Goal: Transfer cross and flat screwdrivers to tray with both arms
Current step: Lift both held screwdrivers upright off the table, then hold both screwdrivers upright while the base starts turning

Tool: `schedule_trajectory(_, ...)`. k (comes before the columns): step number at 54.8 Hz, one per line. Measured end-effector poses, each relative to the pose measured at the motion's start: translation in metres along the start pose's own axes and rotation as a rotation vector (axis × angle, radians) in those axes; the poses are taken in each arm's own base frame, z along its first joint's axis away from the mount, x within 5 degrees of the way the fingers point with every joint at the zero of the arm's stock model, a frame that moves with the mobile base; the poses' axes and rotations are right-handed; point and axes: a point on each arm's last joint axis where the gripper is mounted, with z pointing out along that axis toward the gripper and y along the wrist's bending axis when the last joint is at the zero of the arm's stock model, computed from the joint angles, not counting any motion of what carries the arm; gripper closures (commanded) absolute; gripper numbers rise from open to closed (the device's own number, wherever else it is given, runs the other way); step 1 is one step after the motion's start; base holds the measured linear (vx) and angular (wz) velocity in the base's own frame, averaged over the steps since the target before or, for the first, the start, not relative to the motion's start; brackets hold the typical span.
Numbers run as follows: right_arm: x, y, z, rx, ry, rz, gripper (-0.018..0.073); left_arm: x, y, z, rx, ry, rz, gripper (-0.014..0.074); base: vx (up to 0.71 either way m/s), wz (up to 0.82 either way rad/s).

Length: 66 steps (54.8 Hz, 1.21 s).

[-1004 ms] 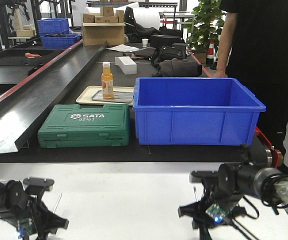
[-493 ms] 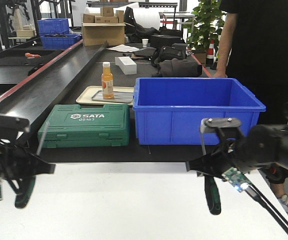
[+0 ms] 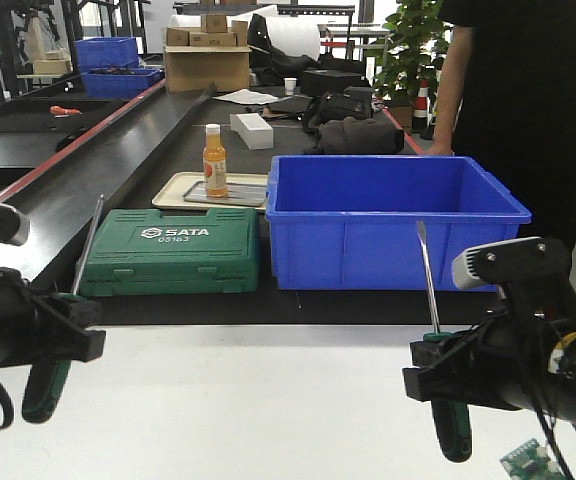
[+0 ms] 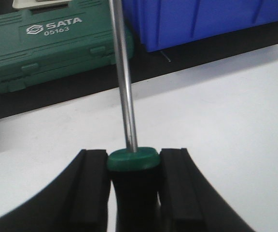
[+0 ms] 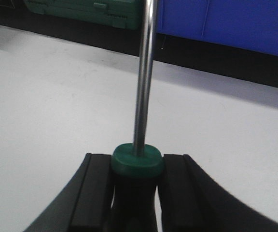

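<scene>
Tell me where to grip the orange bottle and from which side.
Probably the body of the bottle, below its white cap, approached sideways from the left: it stands upright and slim, the blue bin is close on its right and the green case sits in front.

left screwdriver (image 3: 43, 385), right screwdriver (image 3: 451, 430) lifted, seemingly steeper

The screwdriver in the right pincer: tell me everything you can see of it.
The screwdriver has a thin bright steel shaft, a green collar and a black-and-green handle. It stands almost upright, shaft up, handle hanging down. The right pincer is shut on the handle just below the collar, one finger on each side. It appears lifted above the white table, touching nothing else. Its tip, seen against the blue bin, is too small to identify.
</scene>
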Motion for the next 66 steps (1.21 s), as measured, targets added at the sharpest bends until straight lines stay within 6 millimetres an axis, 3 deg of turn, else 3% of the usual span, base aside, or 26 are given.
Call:
schedule_trajectory(12, -0.011, 0.001, -0.029, -0.003, -0.09, -0.002, 0.0567, 0.027, -0.008, -0.006, 0.012, -0.01, 0.009, 0.0596, 0.0, 0.0)
schedule_trajectory(31, -0.006, 0.002, -0.031, -0.008, -0.039, -0.003, 0.0567, 0.015, -0.006, -0.009, -0.017, -0.148, 0.008, 0.0596, 0.0, 0.0)
schedule_trajectory(66, -0.003, 0.002, -0.031, -0.01, -0.004, -0.003, 0.0567, 0.015, -0.006, -0.009, -0.018, -0.15, 0.008, 0.0596, 0.0, 0.0)
